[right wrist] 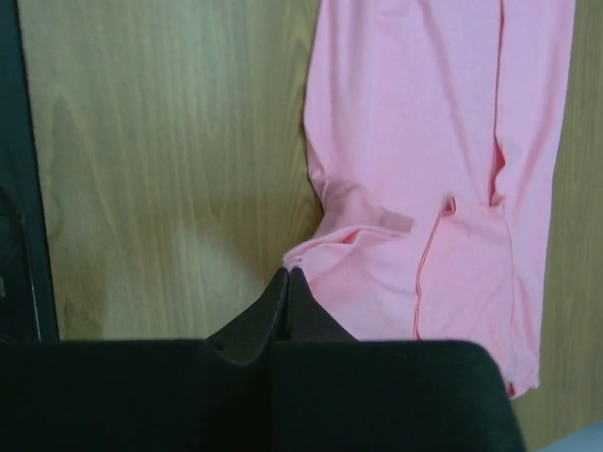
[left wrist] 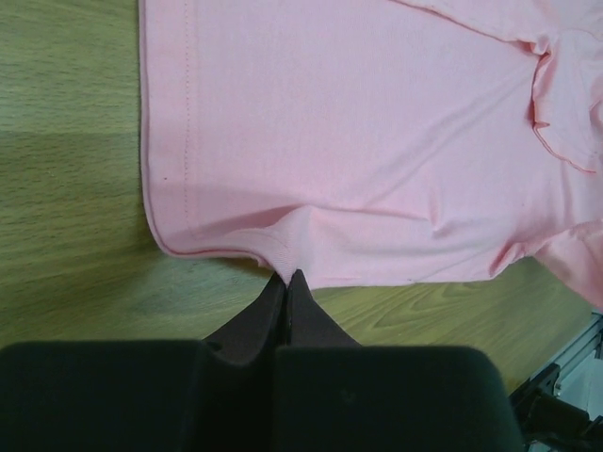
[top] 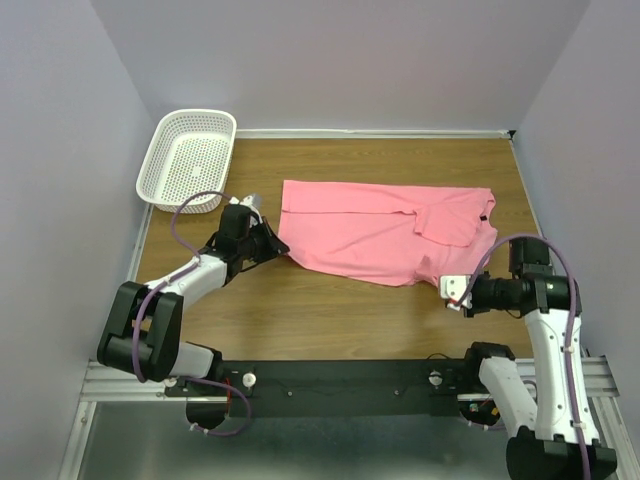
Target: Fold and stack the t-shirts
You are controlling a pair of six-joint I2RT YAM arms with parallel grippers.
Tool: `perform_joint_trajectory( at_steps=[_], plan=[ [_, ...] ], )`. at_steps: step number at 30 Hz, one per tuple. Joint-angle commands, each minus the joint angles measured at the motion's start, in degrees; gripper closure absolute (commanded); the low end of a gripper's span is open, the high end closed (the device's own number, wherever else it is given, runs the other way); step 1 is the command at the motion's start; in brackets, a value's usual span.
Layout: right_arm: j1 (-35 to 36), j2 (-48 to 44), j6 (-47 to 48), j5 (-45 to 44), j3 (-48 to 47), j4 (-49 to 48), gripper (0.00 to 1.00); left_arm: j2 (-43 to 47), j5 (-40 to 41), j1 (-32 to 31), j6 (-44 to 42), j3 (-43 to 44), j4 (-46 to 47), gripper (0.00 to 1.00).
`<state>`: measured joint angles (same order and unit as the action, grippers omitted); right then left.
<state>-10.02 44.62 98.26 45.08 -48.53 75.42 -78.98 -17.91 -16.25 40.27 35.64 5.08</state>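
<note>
Cloth puckered where my left gripper (left wrist: 287, 278) was pinched shut on the near hem corner of the pink t-shirt (top: 385, 230), which lay spread on the wooden table (top: 330, 325). My right gripper (right wrist: 287, 275) was closed too, tips against the bunched near edge at the other end; whether it caught cloth I could not tell.

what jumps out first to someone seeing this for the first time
A pink t-shirt lies spread across the middle of the wooden table, partly folded over itself. The left pincer and right pincer are each shut on its near edge, the cloth puckering at their tips. A white mesh basket sits at the far left corner.
</note>
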Motion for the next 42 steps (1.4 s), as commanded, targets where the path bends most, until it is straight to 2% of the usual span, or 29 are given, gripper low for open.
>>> perform_joint_trajectory(
  at_steps=[1,10,12,14,15,16,18,24,28,35,42],
  plan=[
    [5.09,-2.43,5.01,-1.47,3.18,4.21,0.99,0.67,-2.48,0.17,-0.98,-1.97,2.12,1.0],
    [6.68,-6.56,14.77,-13.42,7.22,3.16,0.99,1.37,-2.74,0.17,-0.72,-2.5,1.69,1.0],
    [6.68,-6.74,10.14,-14.05,6.35,1.67,0.99,1.63,-2.57,0.17,-0.63,-2.59,1.6,1.0],
    [6.68,-6.65,3.56,-14.32,4.51,-4.2,0.99,1.81,-2.74,0.17,-0.63,-2.5,1.6,1.0],
    [6.68,-6.57,-4.83,-14.67,4.07,-6.92,0.99,2.07,-2.74,0.17,-0.63,-2.5,1.42,1.0],
    [6.68,-6.48,-9.09,-15.19,3.97,-12.52,0.99,2.25,-2.83,0.17,-0.63,-2.42,1.34,1.0],
    [6.68,-6.91,-17.46,-15.37,4.41,-16.51,1.0,3.39,-3.01,0.25,-0.72,-2.07,1.07,1.0],
    [6.68,-9.9,-28.72,-13.0,7.75,-26.19,0.99,7.25,-3.09,0.17,-0.46,0.04,-0.51,1.0],
    [6.68,-12.62,-32.69,-12.21,8.19,-30.58,1.0,9.1,-2.57,0.25,-0.28,1.19,-1.39,1.0],
    [6.68,-14.91,-30.94,-10.19,7.58,-32.7,0.99,11.13,-2.3,1.04,-0.28,2.94,-2.27,1.0],
    [6.59,-15.71,-13.72,-7.56,6.79,-28.58,0.99,11.13,-2.74,1.57,-0.54,6.28,-3.41,1.0]
  ],
)
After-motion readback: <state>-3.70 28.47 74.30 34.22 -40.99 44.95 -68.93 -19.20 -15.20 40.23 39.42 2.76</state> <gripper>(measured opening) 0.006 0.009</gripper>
